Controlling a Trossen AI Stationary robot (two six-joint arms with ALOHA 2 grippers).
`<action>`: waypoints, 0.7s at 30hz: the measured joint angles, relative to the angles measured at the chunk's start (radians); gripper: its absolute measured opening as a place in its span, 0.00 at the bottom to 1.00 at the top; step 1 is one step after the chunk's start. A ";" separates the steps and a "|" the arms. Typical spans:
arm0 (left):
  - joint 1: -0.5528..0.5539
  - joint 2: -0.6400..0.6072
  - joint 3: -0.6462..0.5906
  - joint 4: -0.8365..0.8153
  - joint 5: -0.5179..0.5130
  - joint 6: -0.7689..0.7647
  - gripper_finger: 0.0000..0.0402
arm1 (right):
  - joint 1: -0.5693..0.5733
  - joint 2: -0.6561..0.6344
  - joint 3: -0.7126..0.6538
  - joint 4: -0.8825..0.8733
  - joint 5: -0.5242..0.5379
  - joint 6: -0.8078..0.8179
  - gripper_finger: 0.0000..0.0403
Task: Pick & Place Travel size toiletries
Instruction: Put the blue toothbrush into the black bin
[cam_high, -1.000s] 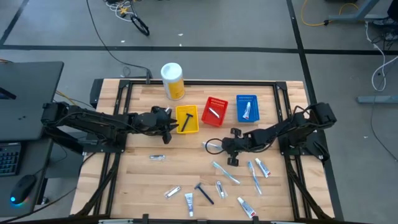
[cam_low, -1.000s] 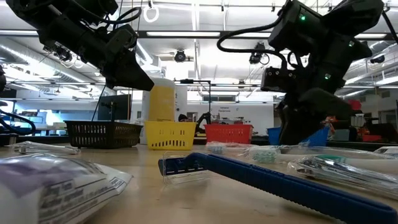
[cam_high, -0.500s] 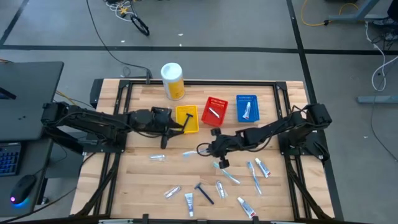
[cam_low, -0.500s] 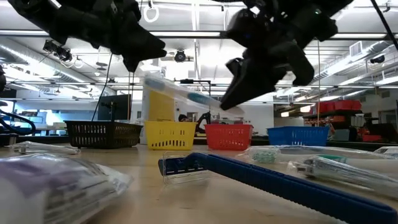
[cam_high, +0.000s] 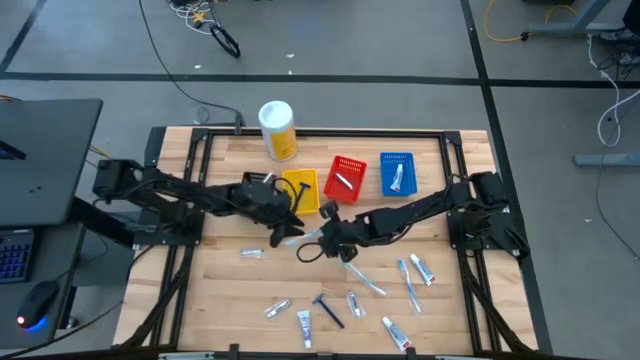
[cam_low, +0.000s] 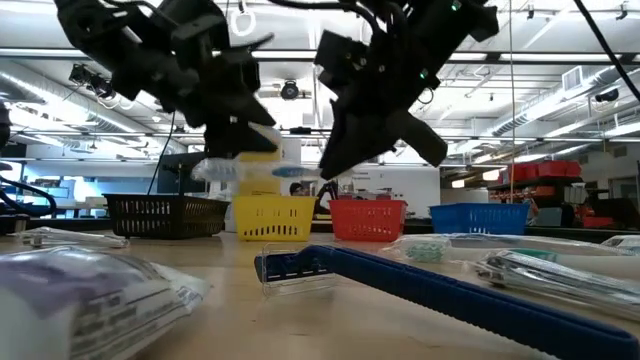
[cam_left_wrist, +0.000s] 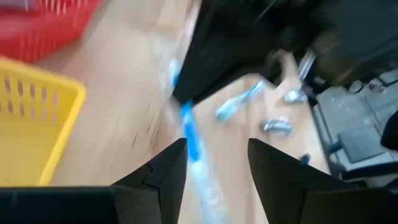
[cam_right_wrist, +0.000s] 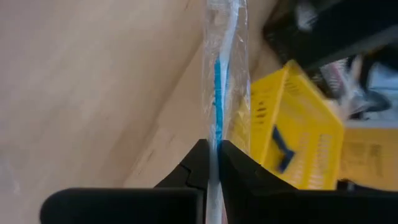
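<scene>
A thin toothbrush in a clear wrapper hangs in the air between my two grippers, over the table's middle. My right gripper is shut on it, and the brush runs away from the fingers toward the yellow basket. My left gripper is open, with its fingers on either side of the brush's free end. Whether it touches I cannot tell. More tubes, toothbrushes and a dark razor lie flat on the near half of the table. My right gripper pinches the wrapped toothbrush near one end between its two fingers, which lie along it. The brush is lifted clear of the table, about level, and its other end reaches under the left gripper.
Three small baskets stand in a row at the far side: yellow with a black razor inside, red and blue. A yellow white-lidded canister stands behind them. A tube lies left of centre. A black basket shows in the low view.
My right gripper has taken the wrapped toothbrush up off the table and carried it toward the table's left, to the left gripper. My left gripper has moved from beside the yellow basket toward the near edge and to the right, up to the brush's free end.
</scene>
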 joint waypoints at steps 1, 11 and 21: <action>0.000 0.021 0.007 0.001 0.001 -0.002 0.44 | 0.000 -0.002 0.002 -0.005 0.013 -0.005 0.06; 0.000 0.117 0.035 0.008 -0.001 0.011 0.43 | -0.008 -0.003 0.004 0.019 0.020 -0.006 0.07; 0.000 0.150 0.035 0.023 0.000 0.054 0.34 | -0.022 -0.003 0.004 0.041 0.020 -0.004 0.07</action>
